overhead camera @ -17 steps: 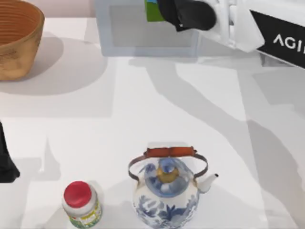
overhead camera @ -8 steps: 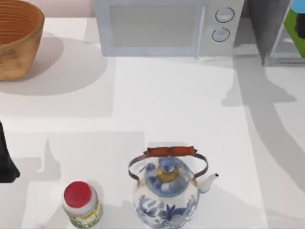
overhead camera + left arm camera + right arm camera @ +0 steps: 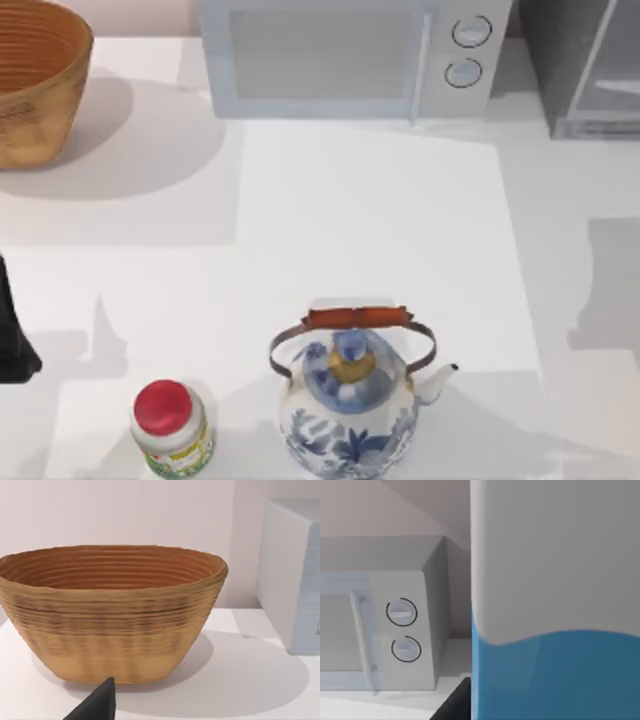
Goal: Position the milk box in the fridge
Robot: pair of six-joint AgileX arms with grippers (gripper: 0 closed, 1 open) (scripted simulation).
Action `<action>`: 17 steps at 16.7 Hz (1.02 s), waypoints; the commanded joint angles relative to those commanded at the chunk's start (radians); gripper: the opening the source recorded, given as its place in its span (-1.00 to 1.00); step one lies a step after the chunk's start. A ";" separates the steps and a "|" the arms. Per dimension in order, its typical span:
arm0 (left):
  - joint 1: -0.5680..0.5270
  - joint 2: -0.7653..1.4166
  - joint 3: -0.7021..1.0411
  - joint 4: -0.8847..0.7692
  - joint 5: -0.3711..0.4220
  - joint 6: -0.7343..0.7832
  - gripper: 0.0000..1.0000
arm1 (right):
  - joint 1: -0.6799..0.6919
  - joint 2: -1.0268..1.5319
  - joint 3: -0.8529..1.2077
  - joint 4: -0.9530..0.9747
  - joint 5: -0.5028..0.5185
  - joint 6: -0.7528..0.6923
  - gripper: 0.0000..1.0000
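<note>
The milk box [image 3: 555, 605] stands very close in the right wrist view, white at the top and sky-blue below. My right gripper is shut on it, and a dark finger [image 3: 454, 706] shows against its side. The fridge [image 3: 558, 60], a dark-grey cabinet with a pale-framed see-through door [image 3: 605, 75], stands at the table's back right. At the table's left edge my left gripper [image 3: 10, 345] sits parked, far from the fridge.
A light-grey microwave [image 3: 340, 55] with two knobs stands left of the fridge. At the back left is a woven basket [image 3: 35, 80]. A blue-and-white teapot [image 3: 350, 395] and a red-capped jar [image 3: 168, 425] stand near the front edge.
My right arm carried the milk box from in front of the microwave rightward, past the fridge front, and out of the top view. The left arm has not moved.
</note>
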 joint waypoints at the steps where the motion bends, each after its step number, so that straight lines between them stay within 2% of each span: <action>1: 0.000 0.000 0.000 0.000 0.000 0.000 1.00 | -0.028 -0.062 -0.059 -0.002 -0.019 -0.008 -1.00; 6: 0.000 0.000 0.000 0.000 0.000 0.000 1.00 | -0.106 -0.218 -0.213 -0.014 -0.069 -0.028 -1.00; 13: 0.000 0.000 0.000 0.000 0.000 0.000 1.00 | -0.104 -0.203 -0.207 -0.007 -0.070 -0.025 -1.00; 17: 0.000 0.000 0.000 0.000 0.000 0.000 1.00 | -0.124 -0.057 -0.136 0.083 -0.096 -0.025 -1.00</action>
